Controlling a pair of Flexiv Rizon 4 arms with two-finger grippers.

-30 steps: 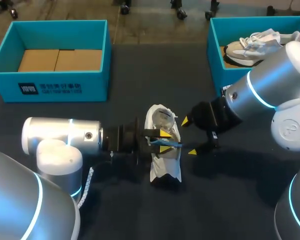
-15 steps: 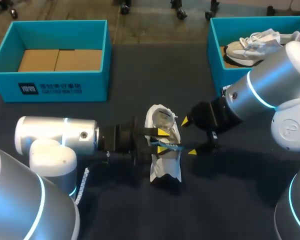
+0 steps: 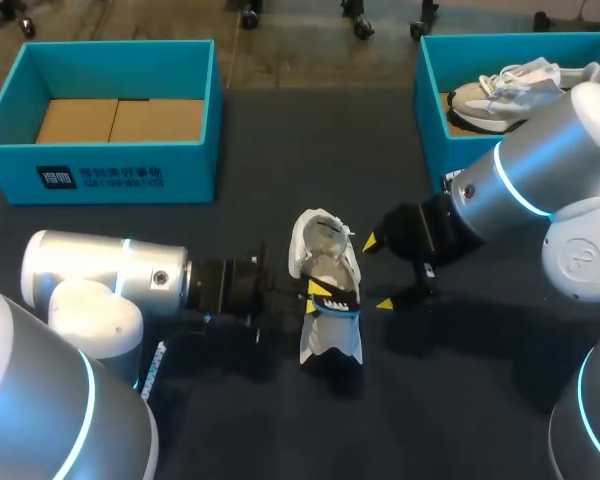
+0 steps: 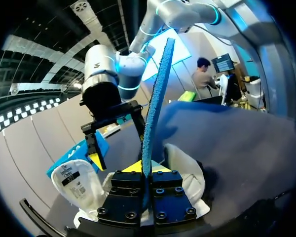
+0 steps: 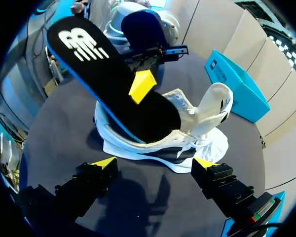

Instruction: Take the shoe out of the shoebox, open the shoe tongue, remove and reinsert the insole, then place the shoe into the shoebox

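Reinserting the insole (image 5: 113, 79) seems the step in hand; the left gripper (image 3: 318, 294) pinches it edgewise, its lower end inside the shoe (image 3: 330, 345) resting on the table (image 3: 280, 420); the right gripper (image 3: 378, 272) stands open just beside the shoe; next likely calls for pushing the insole further in.

Insole (image 5: 113, 84) partly in shoe (image 3: 315, 235), mid-table (image 3: 280, 150)

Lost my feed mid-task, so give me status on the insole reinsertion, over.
Left end effector shut on insole. Insole partly out, one end inside shoe. Right end effector open beside shoe, apart from it. Nothing seen in the way.
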